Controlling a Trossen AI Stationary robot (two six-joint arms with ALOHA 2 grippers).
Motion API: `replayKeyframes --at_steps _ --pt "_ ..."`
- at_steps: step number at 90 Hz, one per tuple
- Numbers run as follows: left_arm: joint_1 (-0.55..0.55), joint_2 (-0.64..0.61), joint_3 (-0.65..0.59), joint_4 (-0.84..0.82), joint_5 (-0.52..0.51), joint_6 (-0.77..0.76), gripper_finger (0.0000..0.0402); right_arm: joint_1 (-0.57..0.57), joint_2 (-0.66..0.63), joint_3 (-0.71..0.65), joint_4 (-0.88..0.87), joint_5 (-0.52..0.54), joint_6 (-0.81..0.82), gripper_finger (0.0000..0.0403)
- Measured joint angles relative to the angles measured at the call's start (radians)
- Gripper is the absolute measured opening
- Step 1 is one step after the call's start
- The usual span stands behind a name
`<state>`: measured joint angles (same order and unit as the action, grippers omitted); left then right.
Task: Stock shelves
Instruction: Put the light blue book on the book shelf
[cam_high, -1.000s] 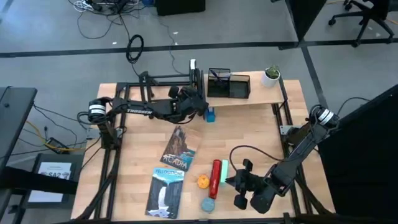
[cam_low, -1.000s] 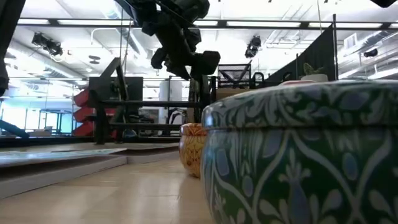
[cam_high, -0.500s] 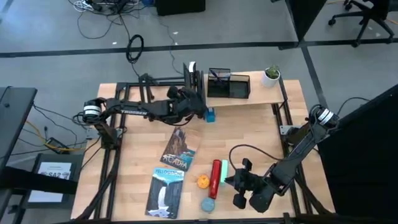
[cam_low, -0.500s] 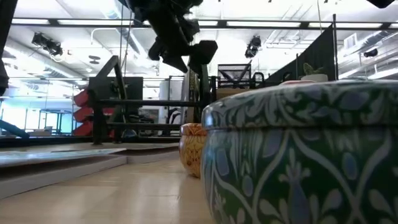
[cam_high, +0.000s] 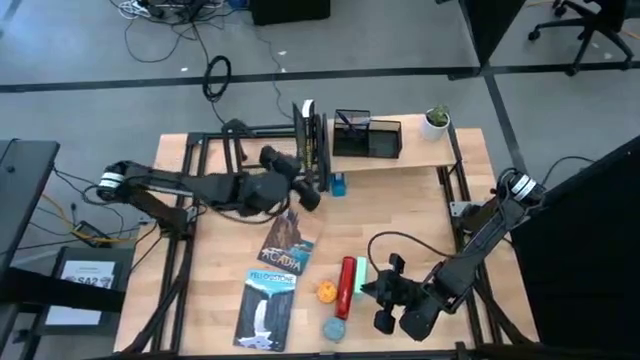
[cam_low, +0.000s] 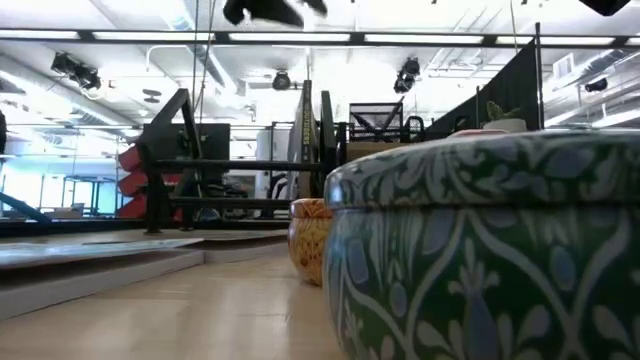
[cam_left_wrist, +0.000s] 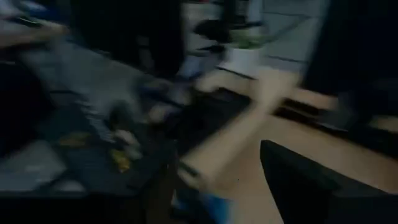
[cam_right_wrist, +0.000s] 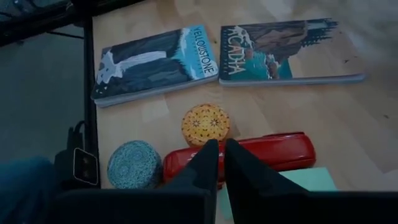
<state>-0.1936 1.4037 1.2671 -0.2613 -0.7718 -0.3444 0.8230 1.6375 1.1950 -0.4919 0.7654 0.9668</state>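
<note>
The left gripper (cam_high: 300, 195) hung above the table just in front of the black rack (cam_high: 250, 128); whether its claw was open or closed could not be told, and nothing could be seen in it. The rack stood along the far edge on the left half, its long axis running across the table. At its right end stood upright books (cam_high: 306, 140), their long axes vertical and narrow edges up. By my reading, one book had been shelved and the step in hand was going for the next. That was likely the Acadia book (cam_high: 290, 238), lying flat just beyond the gripper toward the near edge, its long axis running near-to-far with a slight tilt. Picking it up would call for getting under an edge, then turning it upright beside the others. The wooden plank shelf (cam_high: 425, 155) ran along the far edge to the right. The right gripper (cam_high: 385, 300) waited by the red glasses case, its claw all but closed and holding nothing.
</note>
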Motion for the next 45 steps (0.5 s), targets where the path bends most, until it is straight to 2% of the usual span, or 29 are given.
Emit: replayKeyframes --at_steps 13,32,45 --pt "-0.135 0.020 0.000 -0.180 0.106 -0.249 0.0209 -0.010 0.000 0.000 0.000 -0.001 0.000 0.0000" --pt "-0.338 0.125 -0.001 -0.563 0.349 -0.810 0.0209 -0.035 0.000 0.000 0.013 -0.029 -0.001 0.0000" --pt "-0.497 0.202 -0.001 -0.636 0.460 -1.094 0.0209 -0.068 0.003 0.000 0.075 -0.093 -0.042 0.0000"
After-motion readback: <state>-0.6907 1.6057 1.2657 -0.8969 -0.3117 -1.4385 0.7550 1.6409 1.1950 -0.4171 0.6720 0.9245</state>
